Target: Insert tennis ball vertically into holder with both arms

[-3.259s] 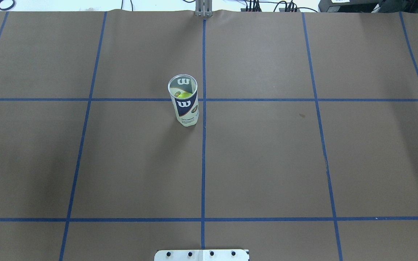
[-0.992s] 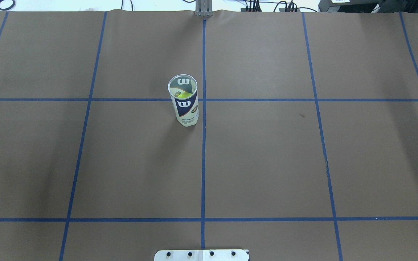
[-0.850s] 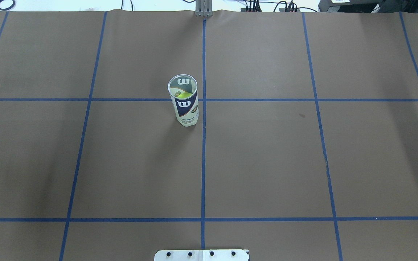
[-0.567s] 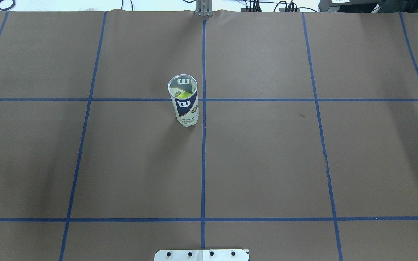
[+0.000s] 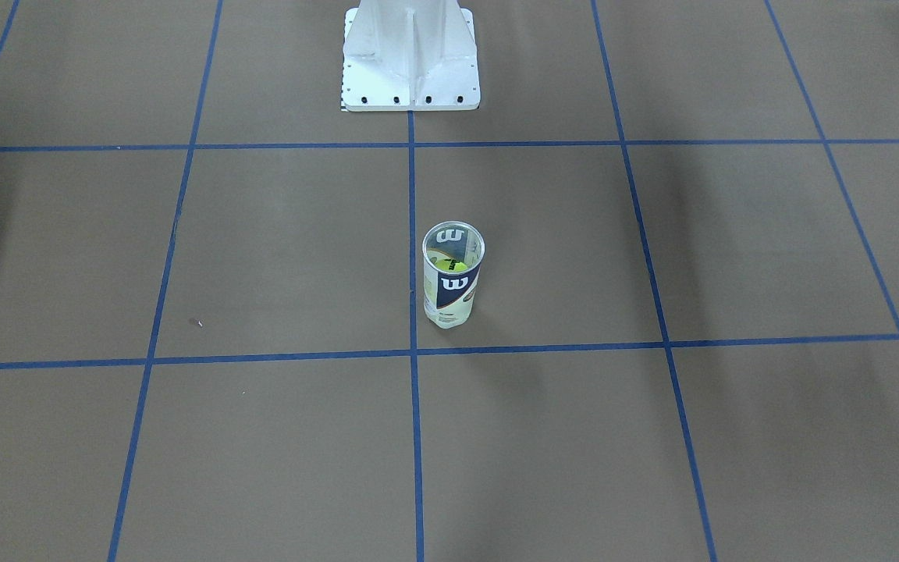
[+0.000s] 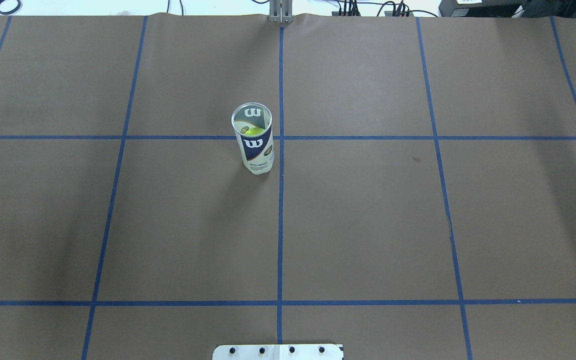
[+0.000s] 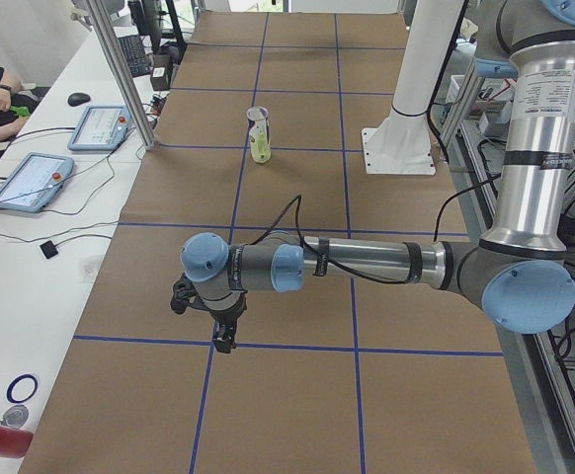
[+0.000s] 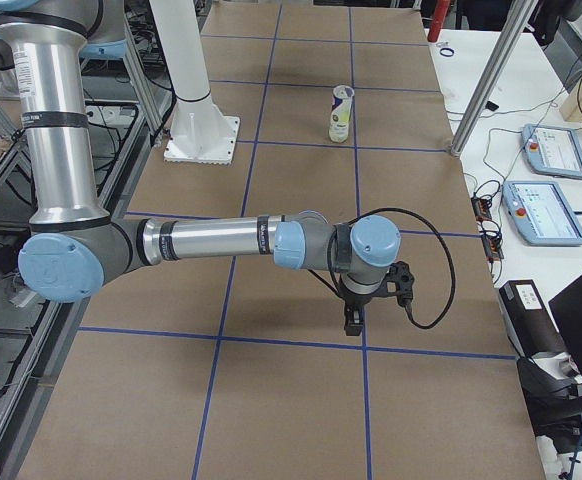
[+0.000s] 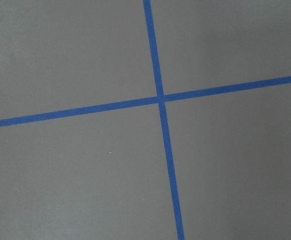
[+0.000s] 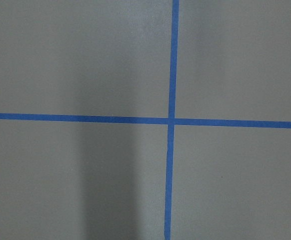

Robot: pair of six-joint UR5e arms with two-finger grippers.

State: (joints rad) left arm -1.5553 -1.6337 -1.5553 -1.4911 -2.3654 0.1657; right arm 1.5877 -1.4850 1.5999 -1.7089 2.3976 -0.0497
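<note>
1. Black left gripper (image 7: 223, 339) points down over a blue tape (image 6: 280, 225) crossing on the bench (image 6: 368, 225). It shows only in the side view, so I cannot tell how its jaws stand.
2. Right gripper (image 8: 353, 322) likewise points down over a tape crossing. Jaws: cannot tell.
3. Both wrist views show only brown paper and crossed tape (nothing between the jaws is visible).
4. Holder (image 6: 255, 147) stands upright with its mouth open, well apart from both grippers. Its base is just to the robot's left of the centre tape line, on the robot's side of a cross line.
5. Tennis ball (image 6: 254, 131), yellow-green, sits inside the holder.
6. White base plate (image 5: 410, 78) is at the bench's robot end.
</note>
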